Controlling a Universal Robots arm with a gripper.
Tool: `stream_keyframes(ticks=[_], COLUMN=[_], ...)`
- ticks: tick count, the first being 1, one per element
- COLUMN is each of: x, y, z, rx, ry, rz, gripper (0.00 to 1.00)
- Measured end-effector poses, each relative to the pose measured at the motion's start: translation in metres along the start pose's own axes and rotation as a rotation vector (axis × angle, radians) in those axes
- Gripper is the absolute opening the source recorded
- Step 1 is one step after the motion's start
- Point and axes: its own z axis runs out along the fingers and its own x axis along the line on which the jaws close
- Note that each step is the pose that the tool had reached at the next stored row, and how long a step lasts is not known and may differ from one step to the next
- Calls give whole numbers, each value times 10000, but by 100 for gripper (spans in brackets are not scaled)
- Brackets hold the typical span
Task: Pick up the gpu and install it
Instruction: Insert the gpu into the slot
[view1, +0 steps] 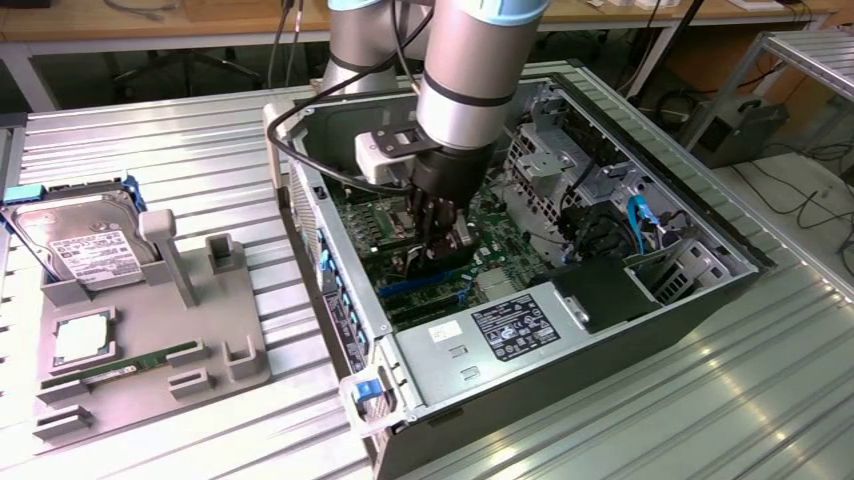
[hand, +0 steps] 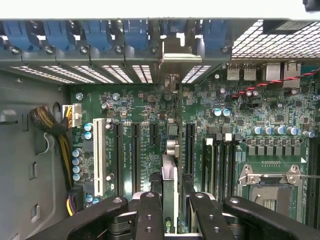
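Ribbed metal tabletop carries, reaching to its far edge, the open computer case (view1: 561, 330); inside it the gripper (hand: 170, 210) clamps the gpu (hand: 169, 182) edge-on. Card hangs directly beneath the fingers (hand: 148, 215), long axis parallel to the motherboard (view1: 501, 240) slots (hand: 189, 150), just above them. Farther off, the gray parts tray (view1: 174, 350) holds a hard drive (view1: 80, 250).

No legible text on the hard drive label (view1: 91, 256) or power supply sticker (view1: 514, 328).

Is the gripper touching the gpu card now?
Touching. In the wrist view the gripper fingers press both faces of the gpu, held edge-on above the motherboard.
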Motion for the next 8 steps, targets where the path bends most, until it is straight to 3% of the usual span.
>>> stream_keyframes(ticks=[8], x=[-4], y=[23], z=[34], rx=[-26], ry=[4], rz=[3], gripper=[26])
